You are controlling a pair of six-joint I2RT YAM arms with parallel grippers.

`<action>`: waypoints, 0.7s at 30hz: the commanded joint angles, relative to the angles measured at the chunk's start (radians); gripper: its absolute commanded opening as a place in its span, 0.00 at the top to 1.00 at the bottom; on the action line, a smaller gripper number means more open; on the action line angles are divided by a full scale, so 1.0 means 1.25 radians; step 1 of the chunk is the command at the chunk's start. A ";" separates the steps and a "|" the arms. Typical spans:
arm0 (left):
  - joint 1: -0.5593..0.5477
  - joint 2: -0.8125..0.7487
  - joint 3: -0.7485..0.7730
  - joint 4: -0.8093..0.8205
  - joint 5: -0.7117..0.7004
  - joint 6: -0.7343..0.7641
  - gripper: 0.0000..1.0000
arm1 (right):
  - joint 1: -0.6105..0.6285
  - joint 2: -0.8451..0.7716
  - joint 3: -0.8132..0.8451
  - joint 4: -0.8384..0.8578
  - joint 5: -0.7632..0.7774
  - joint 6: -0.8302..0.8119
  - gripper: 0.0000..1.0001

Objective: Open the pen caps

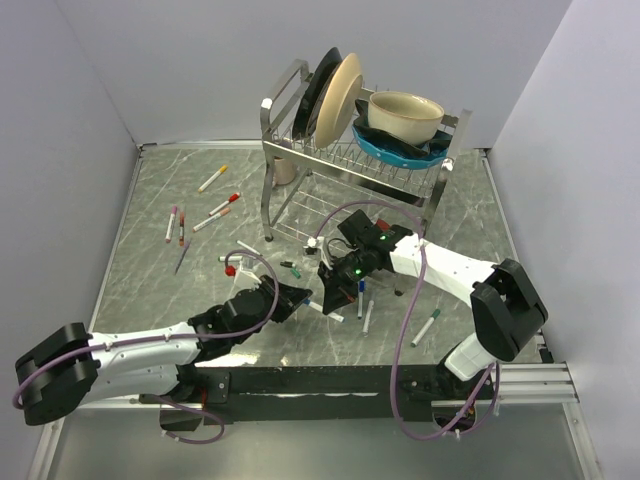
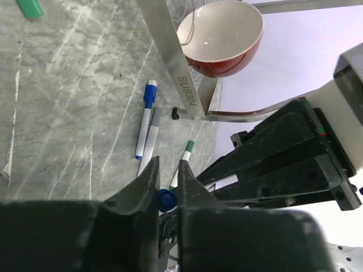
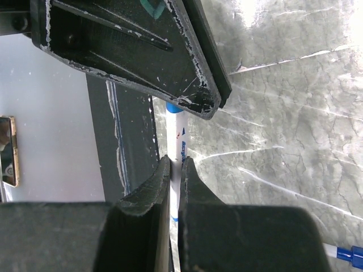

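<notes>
"SUS304" is found stamped along the metal leg of the dish rack (image 2: pixel 188 93) in the left wrist view. Small blue print is seen on the white pen barrel (image 3: pixel 181 141), but it cannot be read.

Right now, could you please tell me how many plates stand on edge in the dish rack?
2: a black plate at the left end of the rack and a beige plate right beside it. Another could be hidden behind them.
</notes>
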 commanded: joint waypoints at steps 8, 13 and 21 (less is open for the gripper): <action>-0.009 -0.034 -0.015 0.098 0.001 0.004 0.99 | -0.004 0.026 0.025 0.009 -0.025 -0.003 0.45; -0.009 -0.053 -0.026 0.133 -0.001 0.006 0.99 | 0.005 0.034 0.027 0.005 -0.033 -0.003 0.46; 0.188 -0.252 -0.024 -0.148 -0.059 -0.017 0.99 | 0.023 0.025 0.029 -0.008 -0.031 -0.005 1.00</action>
